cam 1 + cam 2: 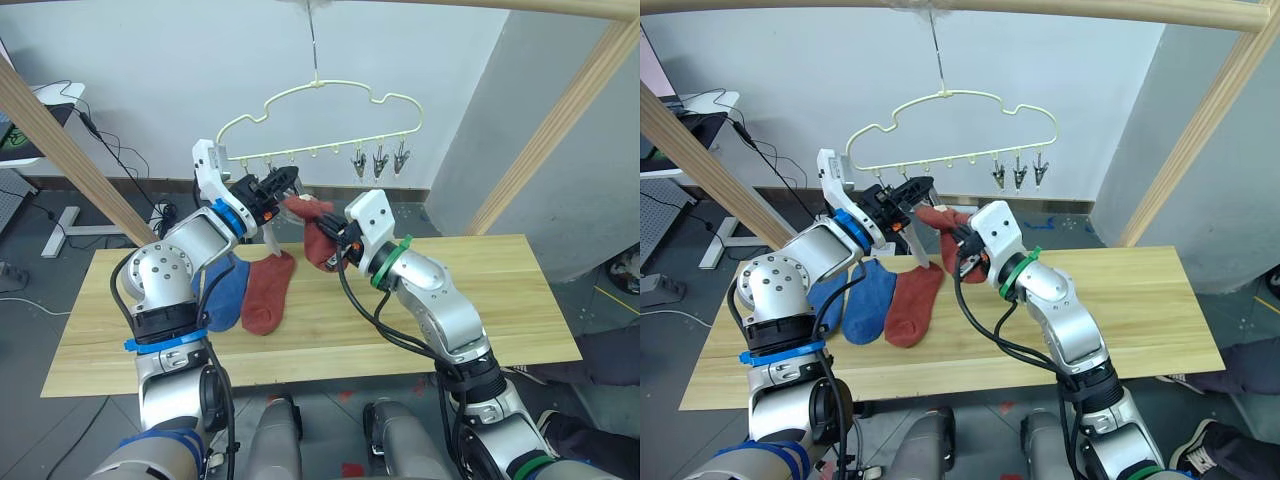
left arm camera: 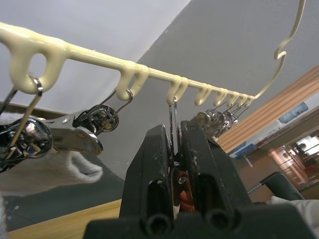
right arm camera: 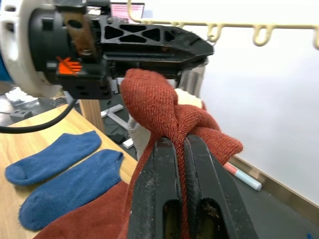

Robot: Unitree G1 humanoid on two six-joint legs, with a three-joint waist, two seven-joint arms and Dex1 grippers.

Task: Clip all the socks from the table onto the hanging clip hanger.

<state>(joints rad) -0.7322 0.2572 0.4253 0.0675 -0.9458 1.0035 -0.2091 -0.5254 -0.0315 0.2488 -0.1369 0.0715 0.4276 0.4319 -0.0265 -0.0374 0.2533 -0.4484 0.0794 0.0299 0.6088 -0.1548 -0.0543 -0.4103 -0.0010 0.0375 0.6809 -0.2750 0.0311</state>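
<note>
The cream clip hanger (image 1: 330, 146) hangs from a hook above the table (image 1: 480, 300). My left gripper (image 2: 174, 129) is raised to its row of clips and is shut on one metal clip (image 2: 174, 110) near the middle of the row. My right gripper (image 3: 180, 142) is shut on a rust-red sock (image 3: 164, 104) and holds it up just below the left gripper (image 1: 290, 180). A light grey sock (image 2: 50, 169) hangs from the clips beside it. On the table lie another rust-red sock (image 1: 270, 292) and two blue socks (image 1: 872, 300), under my left arm.
Three bare clips (image 1: 380, 160) hang at the hanger's right end. Slanted wooden poles of the frame stand at the right (image 1: 560, 130) and the left (image 1: 70, 150). A desk with cables sits at the back left.
</note>
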